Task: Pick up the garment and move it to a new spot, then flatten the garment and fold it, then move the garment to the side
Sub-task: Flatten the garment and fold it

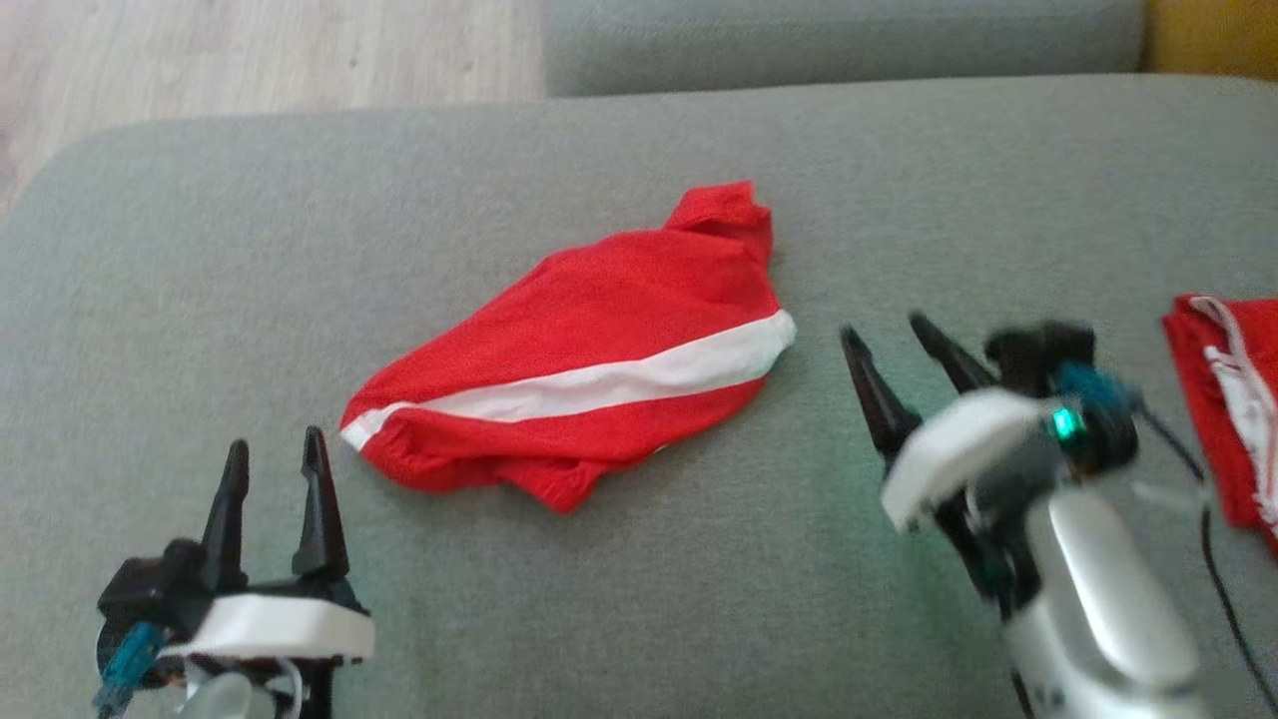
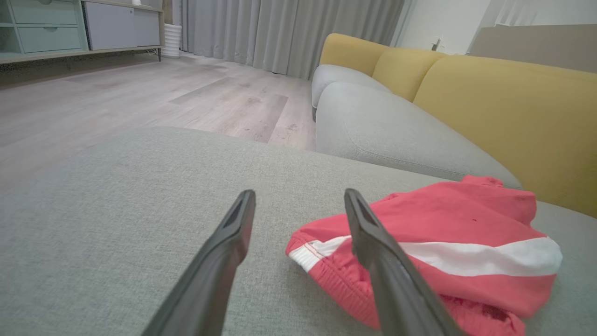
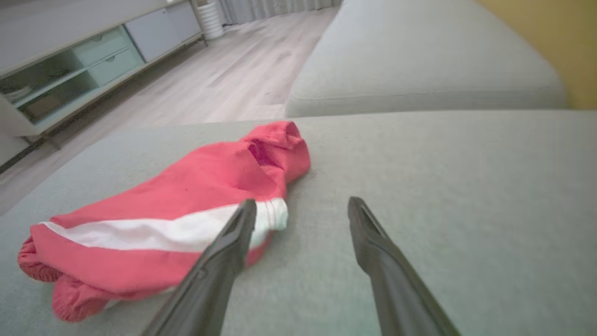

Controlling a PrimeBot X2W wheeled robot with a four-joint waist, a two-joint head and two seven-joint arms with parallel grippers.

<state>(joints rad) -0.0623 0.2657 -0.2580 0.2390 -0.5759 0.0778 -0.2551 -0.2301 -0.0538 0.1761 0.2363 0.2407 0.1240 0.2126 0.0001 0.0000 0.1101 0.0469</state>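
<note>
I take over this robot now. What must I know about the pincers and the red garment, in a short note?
Left pincer: open, empty, by the left end of the garment.
Right pincer: open, empty, right of the garment.
The garment: rumpled on the grey cushion, touching neither pincer.
Done: nothing folded yet.
Left: flatten, fold, move aside.
Another red cloth lies far right.

Both end effectors (image 1: 277,439) (image 1: 883,327) wide-jawed, empty.

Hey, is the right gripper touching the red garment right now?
Apart. The head view shows bare grey cushion between the right gripper and the red garment.
</note>
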